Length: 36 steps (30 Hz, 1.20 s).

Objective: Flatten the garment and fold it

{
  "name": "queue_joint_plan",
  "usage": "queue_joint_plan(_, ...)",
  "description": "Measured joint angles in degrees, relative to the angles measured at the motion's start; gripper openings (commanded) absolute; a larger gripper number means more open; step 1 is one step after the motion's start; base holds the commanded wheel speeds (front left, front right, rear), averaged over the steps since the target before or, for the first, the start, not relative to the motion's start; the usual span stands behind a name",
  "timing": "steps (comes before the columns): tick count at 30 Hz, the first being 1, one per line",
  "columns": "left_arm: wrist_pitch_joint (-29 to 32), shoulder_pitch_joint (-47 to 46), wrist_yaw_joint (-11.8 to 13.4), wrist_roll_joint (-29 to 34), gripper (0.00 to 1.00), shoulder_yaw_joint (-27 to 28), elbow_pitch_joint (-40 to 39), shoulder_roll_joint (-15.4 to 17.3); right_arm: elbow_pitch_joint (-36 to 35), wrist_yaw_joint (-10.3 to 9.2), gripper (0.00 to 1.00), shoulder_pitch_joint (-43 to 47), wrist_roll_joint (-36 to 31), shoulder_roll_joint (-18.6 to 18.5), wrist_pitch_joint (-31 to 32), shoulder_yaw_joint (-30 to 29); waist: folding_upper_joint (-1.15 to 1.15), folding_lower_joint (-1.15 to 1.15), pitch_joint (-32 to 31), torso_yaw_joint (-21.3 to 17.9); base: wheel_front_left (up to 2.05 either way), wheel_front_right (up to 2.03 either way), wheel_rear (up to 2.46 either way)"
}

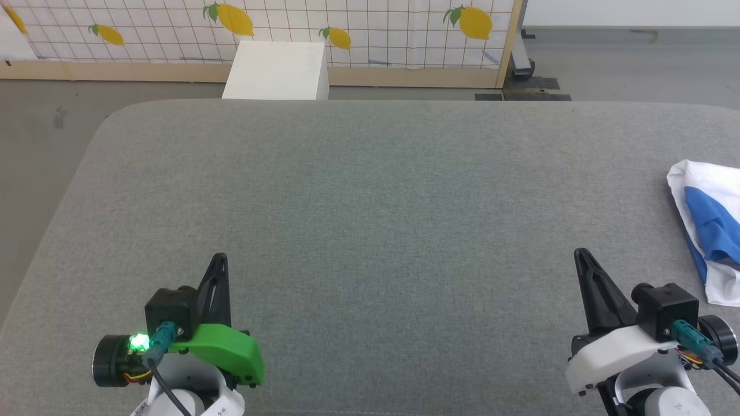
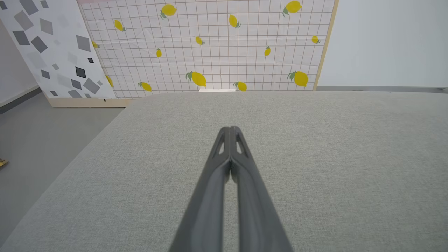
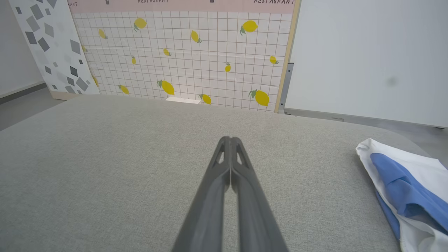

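The garment (image 1: pixel 708 225) is a white T-shirt with blue sleeves, lying bunched at the right edge of the grey padded table (image 1: pixel 370 219); part of it runs out of the head view. In the right wrist view the garment (image 3: pixel 406 189) lies to the lower right of my fingers. My right gripper (image 1: pixel 580 254) is shut and empty, hovering near the table's front, left of the garment and apart from it. My left gripper (image 1: pixel 220 257) is shut and empty at the front left. Both wrist views show the fingertips pressed together: left gripper (image 2: pixel 230 129), right gripper (image 3: pixel 230 139).
A white box (image 1: pixel 276 70) stands on the floor beyond the table's far edge, in front of a lemon-patterned screen (image 1: pixel 260 29). A metal stand base (image 1: pixel 523 86) sits on the floor at the back right. The table's corners are rounded.
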Motion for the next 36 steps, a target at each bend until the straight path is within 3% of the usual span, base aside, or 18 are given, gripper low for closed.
queue_joint_plan(36,2.2,1.4,0.5,2.0,0.00,0.6,-1.5,0.0,-0.2,0.00,0.00,0.0,-1.5,0.0,2.0,1.1,0.00,0.00,-0.7,-0.2,0.00,0.00,0.00)
